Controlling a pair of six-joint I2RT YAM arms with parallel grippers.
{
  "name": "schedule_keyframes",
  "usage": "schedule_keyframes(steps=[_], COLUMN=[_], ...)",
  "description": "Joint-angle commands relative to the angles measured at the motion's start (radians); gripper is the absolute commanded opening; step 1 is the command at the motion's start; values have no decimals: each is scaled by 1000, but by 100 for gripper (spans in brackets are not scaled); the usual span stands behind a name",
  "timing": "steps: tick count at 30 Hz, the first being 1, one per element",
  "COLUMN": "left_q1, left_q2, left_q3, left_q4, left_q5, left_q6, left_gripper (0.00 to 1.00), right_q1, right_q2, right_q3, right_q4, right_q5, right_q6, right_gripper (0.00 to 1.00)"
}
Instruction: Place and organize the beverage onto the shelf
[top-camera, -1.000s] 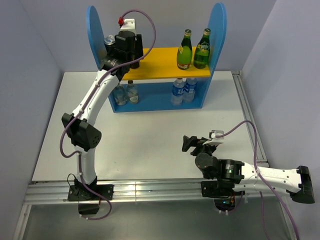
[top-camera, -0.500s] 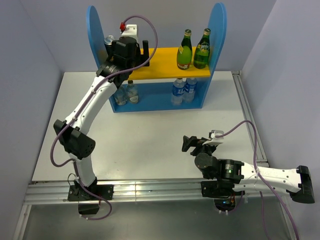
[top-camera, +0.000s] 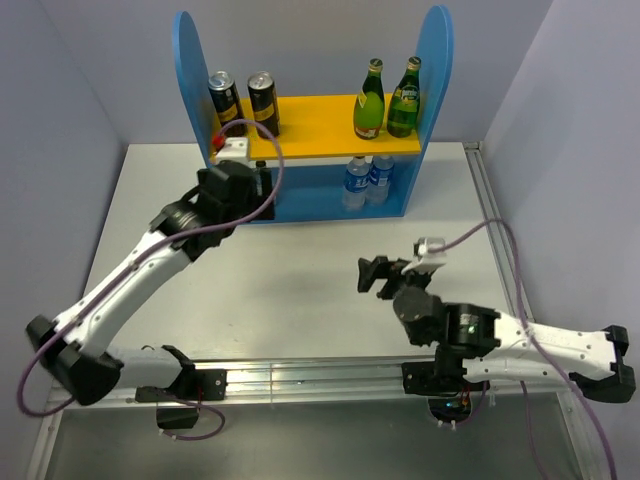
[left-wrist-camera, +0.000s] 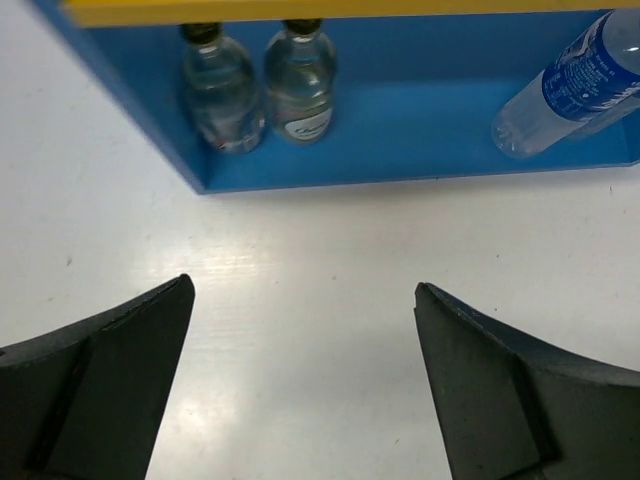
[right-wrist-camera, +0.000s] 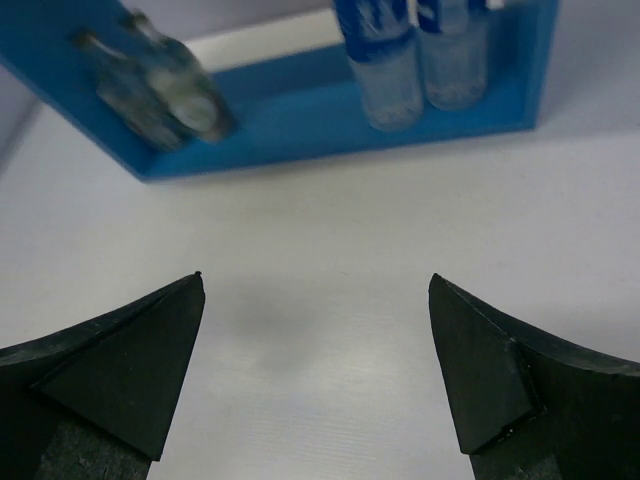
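Note:
The shelf (top-camera: 320, 125) stands at the back of the table. Two dark cans (top-camera: 222, 95) (top-camera: 262, 98) stand side by side on the left of its yellow upper board, and two green bottles (top-camera: 369, 100) (top-camera: 404, 98) on the right. Water bottles with blue labels (top-camera: 357, 182) stand in the lower tier on the right. Two clear bottles (left-wrist-camera: 220, 95) (left-wrist-camera: 300, 85) stand at the lower left. My left gripper (left-wrist-camera: 303, 290) hangs open and empty over the table just in front of the lower tier (left-wrist-camera: 420, 120). My right gripper (right-wrist-camera: 316, 280) is open and empty, further back from the shelf.
The white table (top-camera: 300, 270) is bounded by grey walls on both sides and a metal rail (top-camera: 300, 378) at the near edge. The left arm (top-camera: 150, 265) stretches diagonally across the table's left half. A cable (top-camera: 505, 270) loops by the right arm.
My left gripper opened and let go of a can on the upper board, then drew back and down to the front of the lower tier. The right arm rose slightly.

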Motion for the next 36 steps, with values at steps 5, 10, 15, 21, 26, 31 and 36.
schedule_keyframes(steps=[5, 10, 15, 21, 26, 31, 36], left_q1=[-11, -11, -11, -10, -10, -10, -10], left_q2=[-401, -481, -501, -526, -546, -557, -560], left_q3=[-132, -173, -199, -199, -205, -208, -213], left_q4=[31, 69, 100, 114, 120, 122, 122], left_q5=[-76, -35, -25, -19, -28, -30, -44], left_q6=[33, 91, 94, 105, 107, 108, 105], left_gripper=[99, 99, 99, 99, 99, 99, 99], right_q1=[5, 5, 5, 5, 5, 5, 5], right_q2=[208, 331, 273, 222, 230, 241, 244], right_q3=[771, 1182, 1174, 1145, 1137, 1130, 1140], right_q4=[-321, -710, -752, -749, -746, -746, -776], right_q5=[-83, -130, -170, -179, -181, -161, -83], right_q6=[-283, -213, -150, -122, -113, -104, -67], right_gripper=[100, 100, 100, 100, 100, 100, 100])
